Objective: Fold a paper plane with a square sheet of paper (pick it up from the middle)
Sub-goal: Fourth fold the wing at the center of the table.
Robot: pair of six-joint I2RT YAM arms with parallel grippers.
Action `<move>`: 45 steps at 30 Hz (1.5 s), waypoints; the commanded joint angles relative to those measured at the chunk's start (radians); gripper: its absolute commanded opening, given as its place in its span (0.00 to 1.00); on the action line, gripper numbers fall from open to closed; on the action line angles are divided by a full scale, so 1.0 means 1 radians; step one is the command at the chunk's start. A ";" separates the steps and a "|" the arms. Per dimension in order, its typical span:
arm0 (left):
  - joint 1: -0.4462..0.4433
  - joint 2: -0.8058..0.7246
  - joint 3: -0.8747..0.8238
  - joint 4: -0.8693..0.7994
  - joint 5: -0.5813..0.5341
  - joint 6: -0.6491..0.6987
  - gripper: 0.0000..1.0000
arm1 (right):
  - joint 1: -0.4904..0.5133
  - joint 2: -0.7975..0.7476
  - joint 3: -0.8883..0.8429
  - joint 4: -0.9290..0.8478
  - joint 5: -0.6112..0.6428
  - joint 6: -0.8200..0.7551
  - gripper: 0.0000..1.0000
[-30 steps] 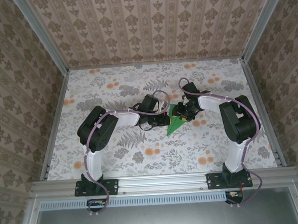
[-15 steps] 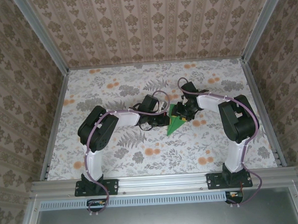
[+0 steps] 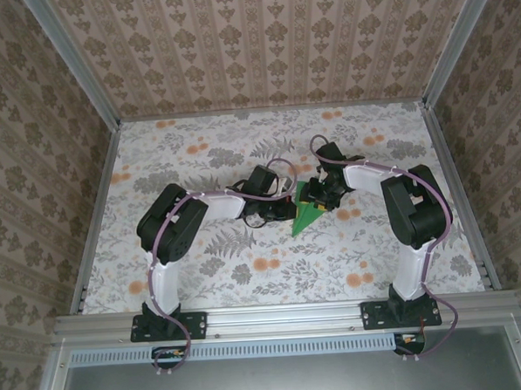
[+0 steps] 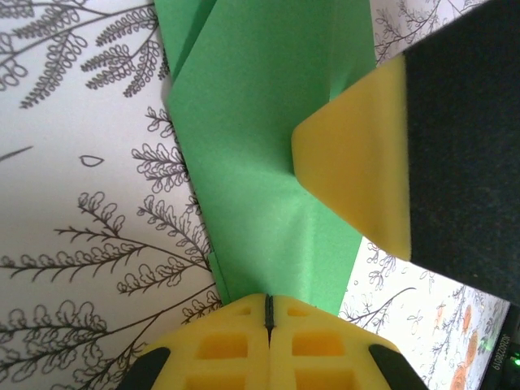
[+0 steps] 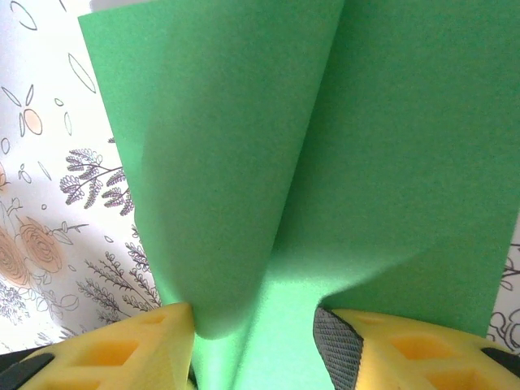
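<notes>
At the centre of the top view, the paper plane [image 3: 309,212] is lying on the floral table [image 3: 247,266], already tapering to a point toward the lower frame; the left gripper [image 4: 268,321] is pinching its edge with jaws pressed together; the right gripper [image 5: 256,325] is straddling a raised fold, jaws half apart around the paper; the nose folds look done, the wings seemingly still remaining.

A robot test cell in a lab, dressed up to look homely: two arms [image 3: 192,218] are bolted to an aluminium rail [image 3: 284,314] at the table's [image 3: 204,277] near edge, and metal framing holds three walls [image 3: 261,38] papered in damask (the tabletop carries a floral print).
</notes>
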 commanded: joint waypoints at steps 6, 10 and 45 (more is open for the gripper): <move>0.010 0.026 0.029 -0.056 -0.018 0.011 0.04 | 0.019 0.166 -0.078 -0.086 0.158 -0.009 0.50; 0.010 0.022 0.029 -0.060 -0.024 0.013 0.04 | 0.024 0.188 -0.076 -0.113 0.179 -0.006 0.48; -0.002 -0.086 -0.053 0.091 0.038 -0.025 0.06 | 0.054 0.258 -0.064 -0.129 0.245 0.056 0.48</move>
